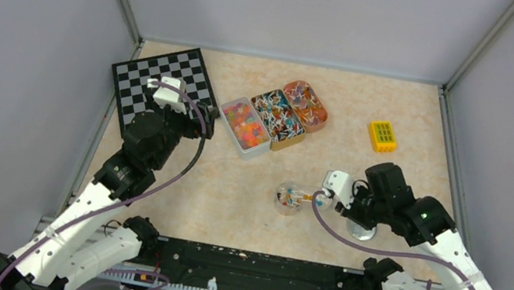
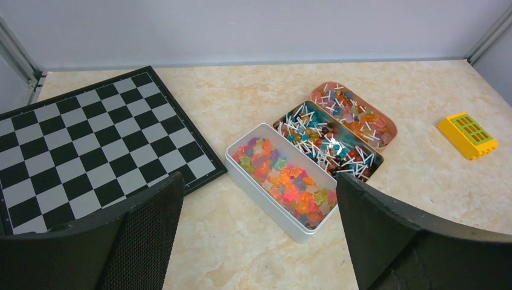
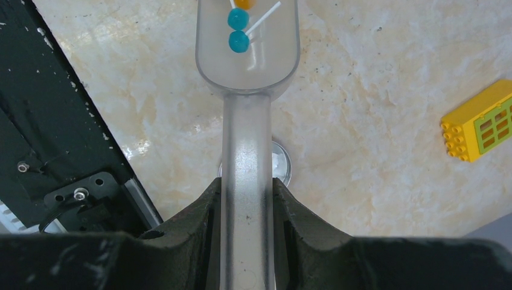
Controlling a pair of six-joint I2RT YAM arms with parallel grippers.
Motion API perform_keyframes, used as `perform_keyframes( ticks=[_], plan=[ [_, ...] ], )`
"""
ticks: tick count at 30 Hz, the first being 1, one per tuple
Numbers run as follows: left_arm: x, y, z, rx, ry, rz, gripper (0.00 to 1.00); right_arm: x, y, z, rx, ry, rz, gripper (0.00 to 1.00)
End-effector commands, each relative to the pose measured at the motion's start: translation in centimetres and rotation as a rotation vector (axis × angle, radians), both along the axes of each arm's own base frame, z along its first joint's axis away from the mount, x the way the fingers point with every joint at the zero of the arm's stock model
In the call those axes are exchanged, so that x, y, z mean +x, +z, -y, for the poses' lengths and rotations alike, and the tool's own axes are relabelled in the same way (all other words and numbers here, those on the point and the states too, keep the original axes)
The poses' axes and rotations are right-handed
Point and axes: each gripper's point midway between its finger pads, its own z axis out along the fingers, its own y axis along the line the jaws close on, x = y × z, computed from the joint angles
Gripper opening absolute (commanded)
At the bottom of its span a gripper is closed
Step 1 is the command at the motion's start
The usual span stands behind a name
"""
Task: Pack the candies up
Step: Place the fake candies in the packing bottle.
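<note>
The candies lie in three open tins at the back middle: star sweets in a white tin (image 1: 245, 125) (image 2: 284, 181), and small lollipops in a dark tin (image 1: 277, 117) (image 2: 329, 140) and an orange tin (image 1: 305, 106) (image 2: 356, 115). A small clear jar (image 1: 288, 197) holds a few candies. My right gripper (image 1: 341, 199) (image 3: 247, 188) is shut on the handle of a clear scoop (image 3: 247, 57), which holds two blue lollipops (image 3: 238, 30) and an orange one, its bowl at the jar. My left gripper (image 1: 196, 123) (image 2: 258, 181) is open and empty, to the left of the white tin.
A chessboard (image 1: 161, 84) (image 2: 90, 145) lies at the back left. A yellow block with green squares (image 1: 382, 135) (image 2: 468, 134) (image 3: 480, 121) sits at the back right. A round metal lid (image 1: 361, 230) (image 3: 282, 164) lies under the right gripper. A black rail (image 1: 248, 267) (image 3: 54, 133) runs along the near edge.
</note>
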Motion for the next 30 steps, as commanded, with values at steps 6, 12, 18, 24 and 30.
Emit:
perform_keyframes(
  ticks=[6, 12, 18, 24, 30],
  plan=[
    [0.3, 1.1, 0.2, -0.026, 0.004, 0.045, 0.99, 0.6, 1.8, -0.3, 0.008, -0.006, 0.033, 0.00],
    [0.2, 1.1, 0.2, -0.025, 0.003, 0.045, 0.99, 0.4, 2.3, 0.0, -0.004, -0.016, 0.022, 0.00],
    [0.3, 1.1, 0.1, -0.025, 0.005, 0.046, 0.99, 0.2, 2.6, -0.2, 0.003, -0.022, 0.004, 0.00],
    [0.2, 1.2, 0.1, -0.025, 0.006, 0.047, 0.99, 0.3, 2.9, -0.4, 0.006, -0.027, -0.003, 0.00],
    [0.3, 1.1, 0.2, -0.026, 0.004, 0.045, 0.99, 0.3, 2.9, -0.4, 0.004, -0.029, -0.010, 0.00]
  ],
)
